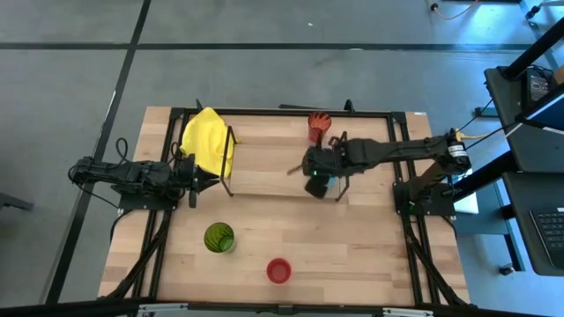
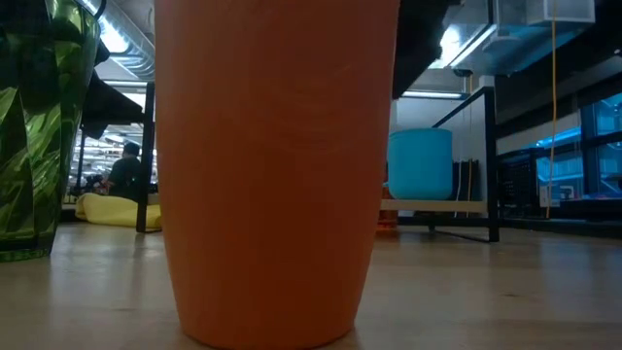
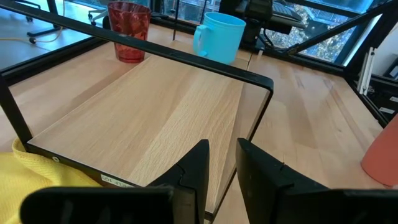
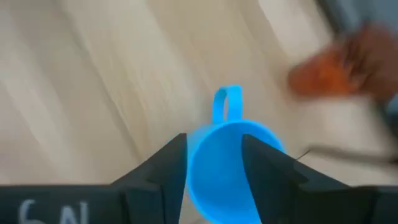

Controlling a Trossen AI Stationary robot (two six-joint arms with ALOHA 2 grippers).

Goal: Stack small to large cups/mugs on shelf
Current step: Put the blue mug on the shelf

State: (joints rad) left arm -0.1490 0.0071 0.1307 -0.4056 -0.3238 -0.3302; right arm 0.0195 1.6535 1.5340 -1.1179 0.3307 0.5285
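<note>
The light blue mug (image 4: 227,171) stands upright over the right part of the shelf board (image 1: 273,163), and my right gripper (image 1: 317,172) is closing on it. It also shows in the low view (image 2: 420,163) and the left wrist view (image 3: 219,37). The orange-red tumbler (image 1: 317,126) stands on the shelf's far side. The green tumbler (image 1: 218,238) and the short red cup (image 1: 278,270) stand on the table near its front. My left gripper (image 1: 201,180) is partly open and empty at the shelf's left end, beside the yellow cloth (image 1: 210,141). My right gripper is still partly open at the mug's rim, with the handle (image 4: 227,102) pointing away from the wrist. The fingers come from above. The mug is upright, its base at or just above the shelf board; which, I cannot tell.
Black wire frames (image 1: 231,163) (image 1: 345,180) stand at both ends of the shelf. The yellow cloth lies on the table beside the shelf's left end. Bare shelf board lies between the cloth and the mug. In the low view the red cup (image 2: 277,165) fills the foreground.
</note>
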